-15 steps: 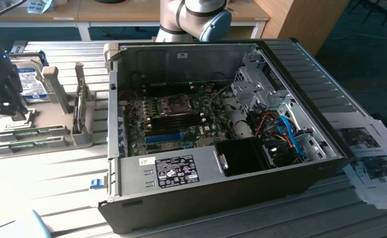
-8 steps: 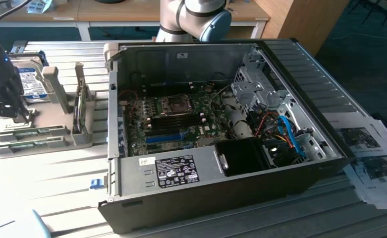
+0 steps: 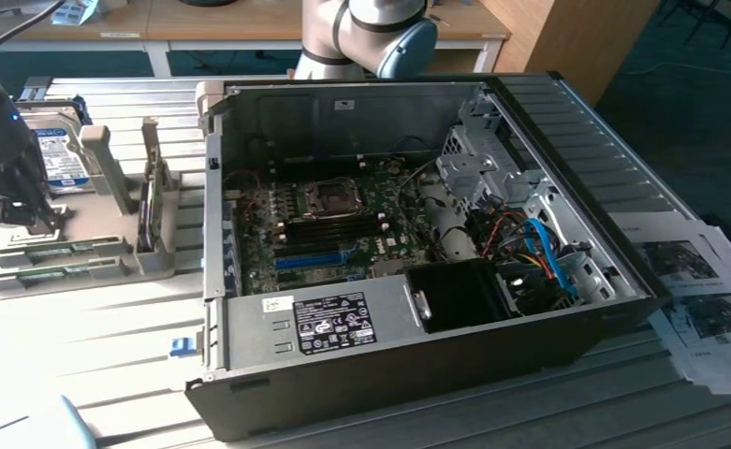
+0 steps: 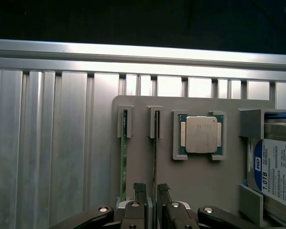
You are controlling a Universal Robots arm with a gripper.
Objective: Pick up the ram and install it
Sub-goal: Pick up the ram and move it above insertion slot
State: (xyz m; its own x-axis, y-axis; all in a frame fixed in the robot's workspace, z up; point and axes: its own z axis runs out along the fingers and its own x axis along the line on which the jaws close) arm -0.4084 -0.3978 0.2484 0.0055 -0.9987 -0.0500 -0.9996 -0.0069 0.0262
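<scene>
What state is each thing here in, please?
gripper: open, jaws either side of the ram
ram: standing on edge in its holder, not lifted
second ram stick: standing on edge in its holder
processor: lying flat in its holder
hard drive: seated in its holder
computer case: on its side, open

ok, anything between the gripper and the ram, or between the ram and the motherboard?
Nothing visible. The gripper hangs at the ram, which stands on edge in its holder, with an open finger on either side. The case lies open side up, its motherboard uncovered.
</scene>
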